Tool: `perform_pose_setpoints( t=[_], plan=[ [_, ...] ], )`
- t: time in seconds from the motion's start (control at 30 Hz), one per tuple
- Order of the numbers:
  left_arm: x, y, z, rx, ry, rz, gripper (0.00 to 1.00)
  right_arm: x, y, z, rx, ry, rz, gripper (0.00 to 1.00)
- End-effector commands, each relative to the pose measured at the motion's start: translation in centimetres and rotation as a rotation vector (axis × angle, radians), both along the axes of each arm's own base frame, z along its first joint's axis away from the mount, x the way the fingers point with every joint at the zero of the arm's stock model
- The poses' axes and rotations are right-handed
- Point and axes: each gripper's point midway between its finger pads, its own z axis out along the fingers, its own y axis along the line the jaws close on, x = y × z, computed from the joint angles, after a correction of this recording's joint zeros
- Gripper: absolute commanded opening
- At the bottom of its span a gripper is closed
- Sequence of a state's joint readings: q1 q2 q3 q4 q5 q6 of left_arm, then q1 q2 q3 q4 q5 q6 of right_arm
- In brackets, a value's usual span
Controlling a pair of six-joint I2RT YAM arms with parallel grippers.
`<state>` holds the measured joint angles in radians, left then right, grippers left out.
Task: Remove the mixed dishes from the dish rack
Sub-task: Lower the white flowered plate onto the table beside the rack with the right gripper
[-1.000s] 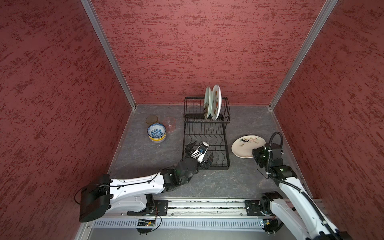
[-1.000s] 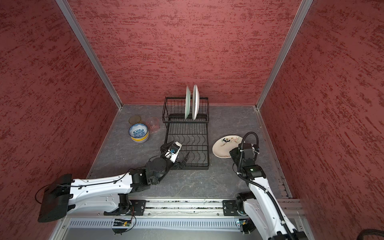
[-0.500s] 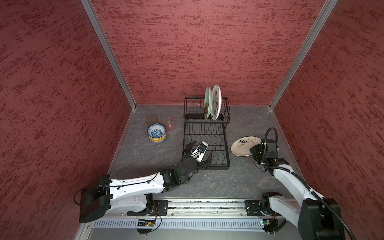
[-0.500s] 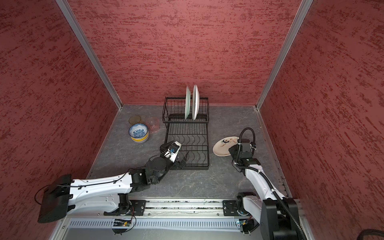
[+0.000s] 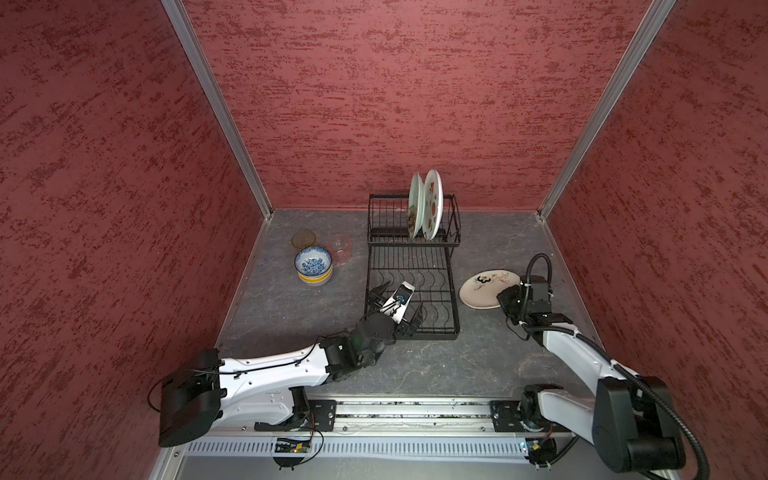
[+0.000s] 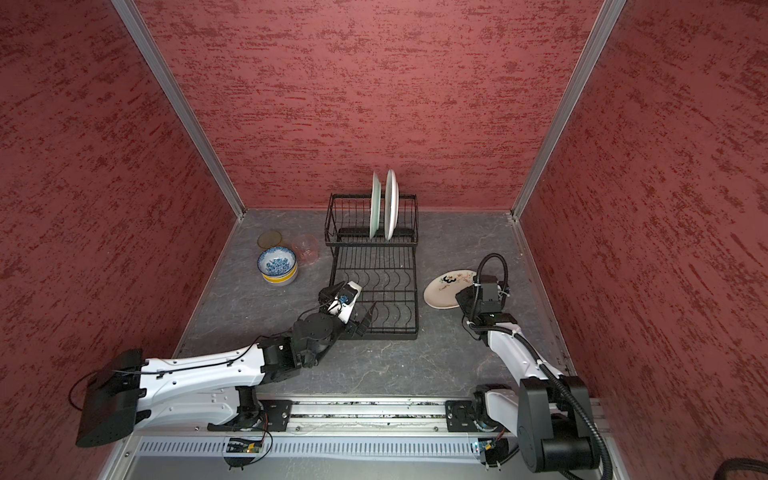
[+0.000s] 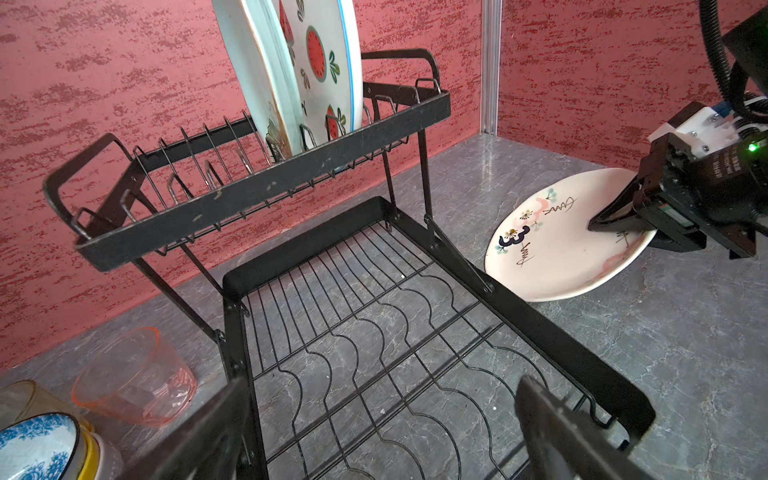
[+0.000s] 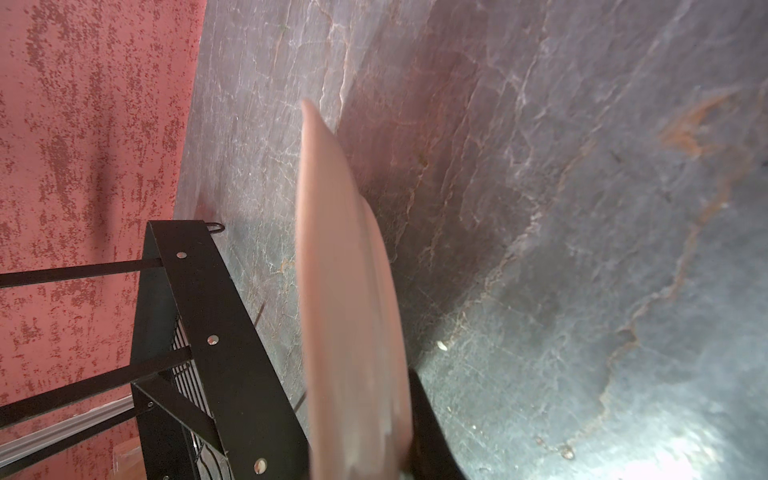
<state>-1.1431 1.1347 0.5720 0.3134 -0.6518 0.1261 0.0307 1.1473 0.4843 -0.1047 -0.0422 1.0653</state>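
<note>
Black wire two-tier dish rack (image 5: 440, 334), centre of both top views. Front tier bare. Two white patterned plates (image 5: 424, 205) stand upright in the back tier, whose slots keep them on edge.

Cream floral plate (image 5: 484, 289) right of rack, tilted, rim pinched by right hand (image 5: 505, 297). Likely being set down; can't tell if the low edge touches the grey surface (image 5: 415, 374).

Left hand (image 5: 399, 299) spread wide over the front tier's lower-left corner.

Open room lower right. Stacked bowls (image 5: 313, 266) and clear glasses (image 5: 340, 248) crowd the left.
</note>
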Motion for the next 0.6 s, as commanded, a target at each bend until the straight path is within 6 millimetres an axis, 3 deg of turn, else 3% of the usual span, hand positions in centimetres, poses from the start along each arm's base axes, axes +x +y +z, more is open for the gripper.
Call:
perform_pose_setpoints(
  t=[0.0,0.57],
  plan=[
    [0.2,-0.1,-0.3,-0.007,0.016,0.006,1.00,0.2,-0.8,0.1,-0.025,-0.021,-0.023,0.17],
    [0.6,0.0,-0.6,0.003,0.025,0.023,1.00,-0.4,-0.5,-2.2,-0.039,0.049,0.016,0.34]
  ],
)
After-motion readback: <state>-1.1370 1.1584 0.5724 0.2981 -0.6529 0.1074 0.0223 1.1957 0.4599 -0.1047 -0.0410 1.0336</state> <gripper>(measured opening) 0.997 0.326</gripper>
